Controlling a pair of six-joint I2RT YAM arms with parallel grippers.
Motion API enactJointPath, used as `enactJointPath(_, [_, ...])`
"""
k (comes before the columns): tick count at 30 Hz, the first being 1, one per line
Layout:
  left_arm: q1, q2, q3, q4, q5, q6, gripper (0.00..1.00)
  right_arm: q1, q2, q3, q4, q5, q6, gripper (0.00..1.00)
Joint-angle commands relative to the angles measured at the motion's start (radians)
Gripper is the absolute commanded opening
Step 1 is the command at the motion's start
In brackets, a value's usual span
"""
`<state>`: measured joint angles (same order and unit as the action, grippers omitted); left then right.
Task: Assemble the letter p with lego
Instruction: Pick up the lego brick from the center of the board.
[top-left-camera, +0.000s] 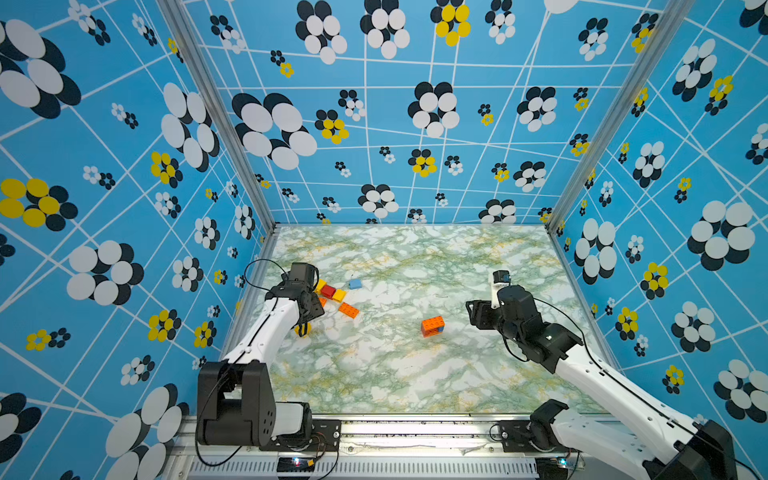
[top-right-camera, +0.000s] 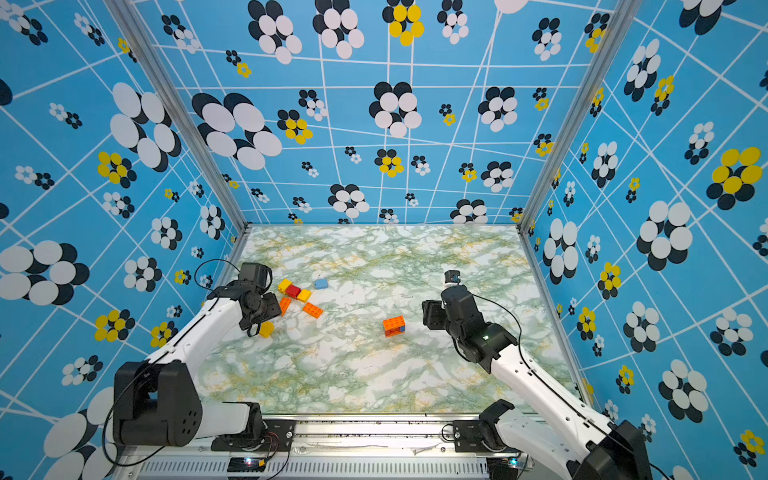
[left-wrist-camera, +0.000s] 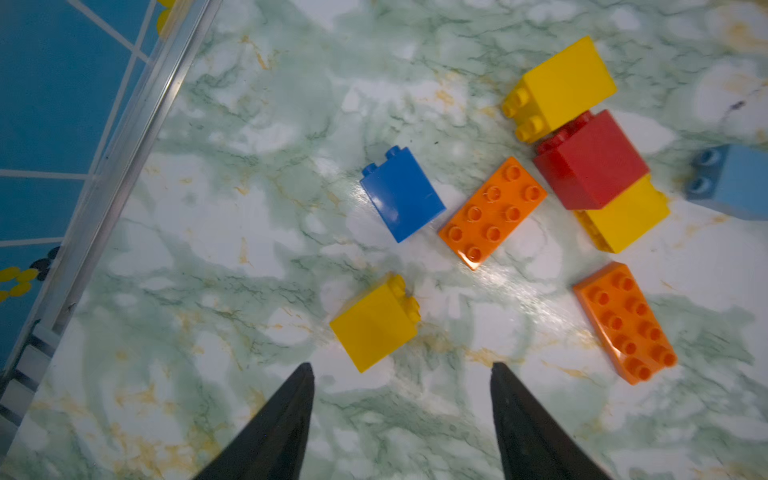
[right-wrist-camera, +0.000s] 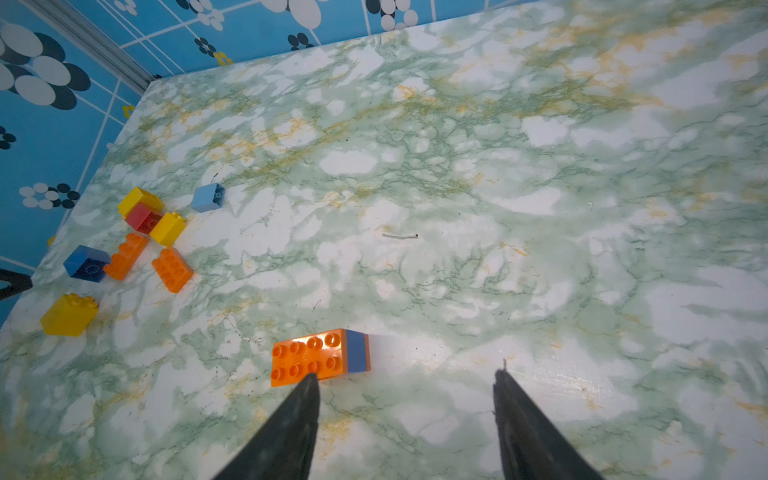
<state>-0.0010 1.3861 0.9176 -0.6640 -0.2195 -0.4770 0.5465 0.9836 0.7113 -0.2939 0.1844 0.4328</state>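
Both arms are hanging over the marbled surface with nothing in them. The left jaws are apart and empty. In the left wrist view a lone yellow brick lies on its side just past the tips, not between them.

Beyond it is the rest of the loose lego:
- a blue brick on its side
- right beside that, a flat orange brick, studs up
- a second orange brick a bit apart
- a red brick squeezed between a yellow neighbour and another yellow one, all three touching
- a pale blue brick on its own just beside that clump

The whole lot is bunched on the left side of the surface, close to the left arm.

The right jaws are apart too, gripping nothing. The only built bit is an orange stack with a blue piece showing at one end. It stands nearer the middle of the surface in both top views, well apart from the loose pile and near the right arm. In the right wrist view one tip overlaps the stack's edge, but it isn't touching.
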Motion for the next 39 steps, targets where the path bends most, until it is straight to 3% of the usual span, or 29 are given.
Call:
enactJointPath(1, [0.043,0.044,-0.035,0.019,0.078,0.068,0.71,-0.008,0.004,-0.015,0.022,0.026,-0.002,0.68])
enactJointPath(4, [0.075,0.093,-0.022,0.043,0.149,0.094,0.72,-0.010,0.006,-0.013,0.023,0.024,0.000,0.67])
enactJointPath(14, [0.093,0.246,0.064,0.040,0.226,0.142,0.77,-0.022,0.004,-0.018,0.023,0.021,0.004,0.68])
enactJointPath(28, [-0.036,0.179,0.029,-0.006,0.201,0.108,0.70,-0.028,0.042,-0.018,0.037,0.004,0.027,0.68])
enactJointPath(36, [-0.032,0.197,0.050,-0.030,0.101,0.115,0.66,-0.030,0.037,-0.015,0.029,-0.001,0.033,0.68])
enactJointPath(39, [-0.033,0.228,0.073,-0.033,0.118,0.132,0.66,-0.031,0.031,-0.019,0.027,0.000,0.036,0.68])
